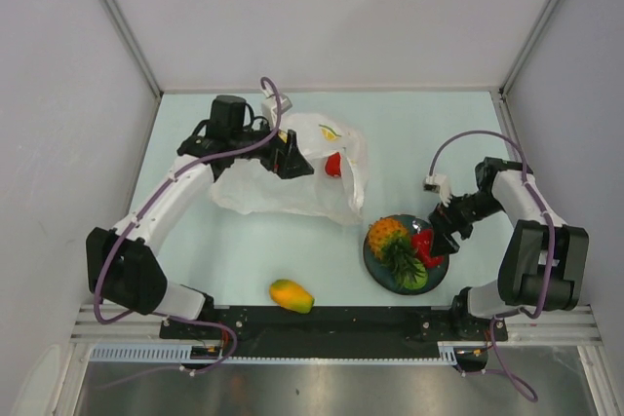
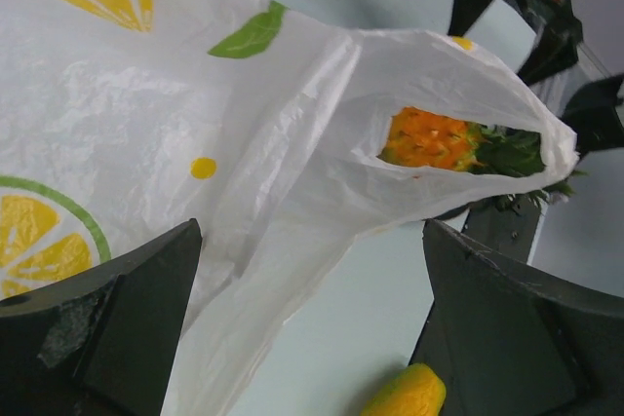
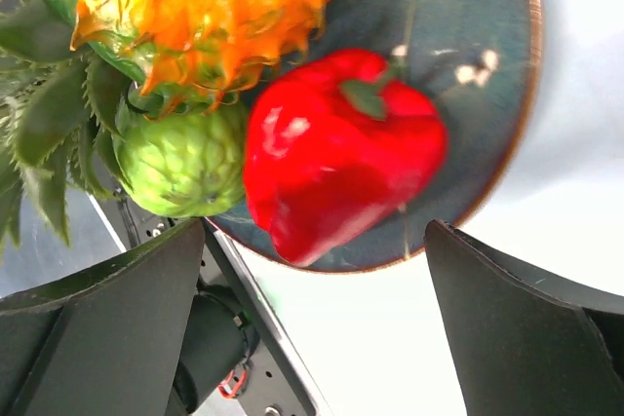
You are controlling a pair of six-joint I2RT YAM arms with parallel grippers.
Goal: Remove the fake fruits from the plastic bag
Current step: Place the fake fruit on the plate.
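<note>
Over the middle of the plastic bag (image 1: 283, 187) (image 2: 195, 94), the left claw (image 1: 291, 155) (image 2: 310, 241) hangs with its two dark fingers (image 2: 117, 328) spread wide, gripping nothing, the crinkled film lying just below them. Its arm runs from the base at the near left corner away along the worktop (image 1: 244, 250), then bends at the elbow to reach right towards the bag.

At the right rim of the dark plate (image 1: 373, 258) (image 3: 478, 36), the right claw (image 1: 439, 231) (image 3: 314, 241) is also spread, empty, and aimed at the red pepper-like piece (image 1: 422, 244) (image 3: 331, 163). That arm is folded tight, rising from its near right base and doubling back to the left.

On the plate the pepper lies touching the green round fruit (image 3: 180, 163), with the orange pineapple (image 1: 387, 234) (image 3: 224, 7) beside both, its spiky crown pointing to the near edge. The left wrist view catches the pineapple (image 2: 429, 138) through a loop of the bag's handle.

Apart from the rest, the yellow-orange mango (image 1: 292, 294) (image 2: 409, 395) lies on the bare worktop near the front rail, between the two bases. A small red fruit (image 1: 333, 165) sits in the folds at the bag's right end.

The white bag carries prints of yellow citrus slices ringed in green, green leaves and a yellow dot. The plate bears small pale blossoms.
</note>
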